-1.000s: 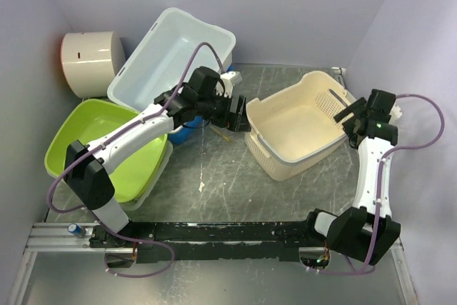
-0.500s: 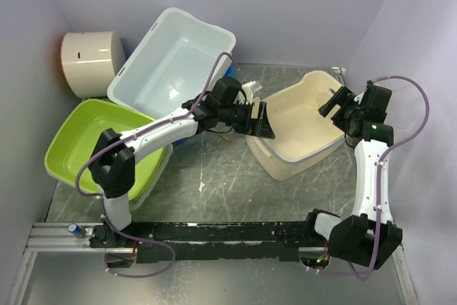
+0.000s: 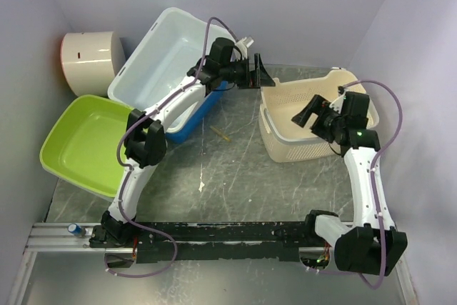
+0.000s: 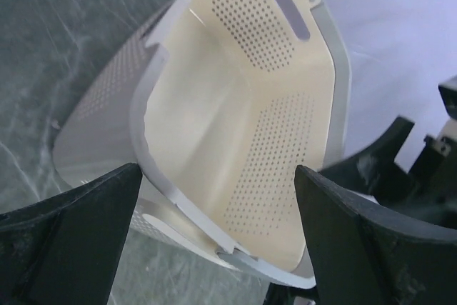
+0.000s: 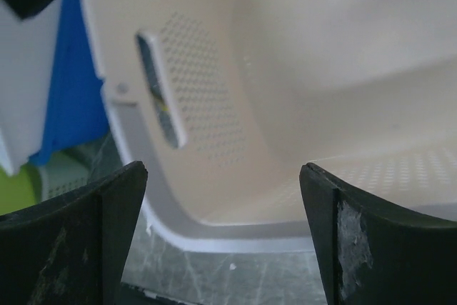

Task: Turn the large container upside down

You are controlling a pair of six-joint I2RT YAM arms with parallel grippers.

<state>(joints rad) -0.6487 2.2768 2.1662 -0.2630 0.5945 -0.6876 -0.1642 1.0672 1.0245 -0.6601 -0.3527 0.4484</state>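
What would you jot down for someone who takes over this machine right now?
Left gripper: open, empty, at the left end of the basket.
Right gripper: open, empty, above the inside of the basket.
Container: the cream basket at the right, open side up, on the table. Neither gripper touches it.
Done: container shifted and turned on the table, not yet upside down.
Left: grip the container's rim and turn it upside down.
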